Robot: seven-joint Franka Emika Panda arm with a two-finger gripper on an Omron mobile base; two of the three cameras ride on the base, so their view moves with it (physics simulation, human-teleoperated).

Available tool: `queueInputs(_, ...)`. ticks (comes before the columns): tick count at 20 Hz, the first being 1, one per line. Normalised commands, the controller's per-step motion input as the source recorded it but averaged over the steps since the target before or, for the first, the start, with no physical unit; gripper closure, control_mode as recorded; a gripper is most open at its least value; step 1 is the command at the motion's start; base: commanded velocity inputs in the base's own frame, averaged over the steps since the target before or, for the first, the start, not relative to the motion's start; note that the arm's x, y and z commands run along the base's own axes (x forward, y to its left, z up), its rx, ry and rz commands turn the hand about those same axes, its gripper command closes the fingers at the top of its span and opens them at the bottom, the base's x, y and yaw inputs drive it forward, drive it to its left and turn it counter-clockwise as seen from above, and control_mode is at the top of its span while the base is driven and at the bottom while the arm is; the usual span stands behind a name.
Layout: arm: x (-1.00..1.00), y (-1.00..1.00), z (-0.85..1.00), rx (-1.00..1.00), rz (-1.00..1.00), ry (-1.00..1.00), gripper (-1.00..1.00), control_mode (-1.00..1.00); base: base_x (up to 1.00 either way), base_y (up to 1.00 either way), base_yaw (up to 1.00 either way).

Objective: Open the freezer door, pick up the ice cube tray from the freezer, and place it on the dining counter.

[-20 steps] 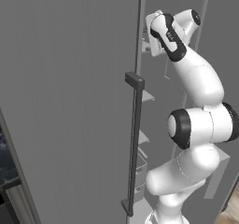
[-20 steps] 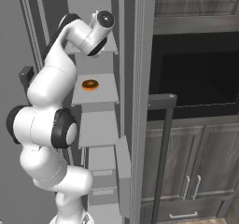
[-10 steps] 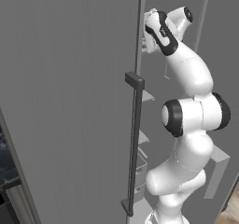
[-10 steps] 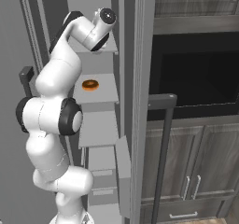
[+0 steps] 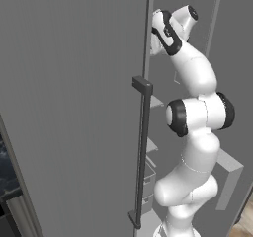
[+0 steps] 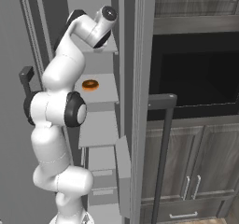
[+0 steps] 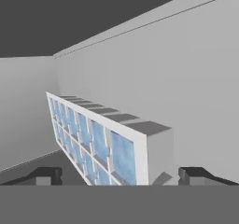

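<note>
1. The freezer door (image 5: 74, 107) stands swung wide, and the arm reaches high into the freezer (image 6: 100, 111) past the door's edge and its dark bar handle (image 5: 142, 152). The upper links sit close to that edge in the left base view, so any broad swing on the way out could knock the door or the compartment wall.
2. The shelves (image 6: 98, 127) are narrow and stacked. No shelf shows above the hand, and the space over the tray looks open for a lift.
3. The ice cube tray (image 7: 102, 139) lies on an upper shelf inside the freezer, directly ahead of the tool (image 7: 121, 175). It appears tilted in the hand view, though that camera rolls with the wrist. The tool's two tips stand wide apart, one on either side of the tray's near end, holding nothing. If they close off-centre, the tray could pivot, slide toward the back wall, or tip out of the grip.
4. A small brown doughnut (image 6: 90, 84) rests on a lower shelf; a dropped tray might land on it.
</note>
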Motion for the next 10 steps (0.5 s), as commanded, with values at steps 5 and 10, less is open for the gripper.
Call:
queueInputs(5,0.18,0.06,0.00,0.00,0.00,0.01,-1.00,-1.00,0.00,0.00,0.00)
queueInputs(10,0.11,0.13,0.00,0.00,0.00,0.00,-1.00,-1.00,0.00,0.00,0.00)
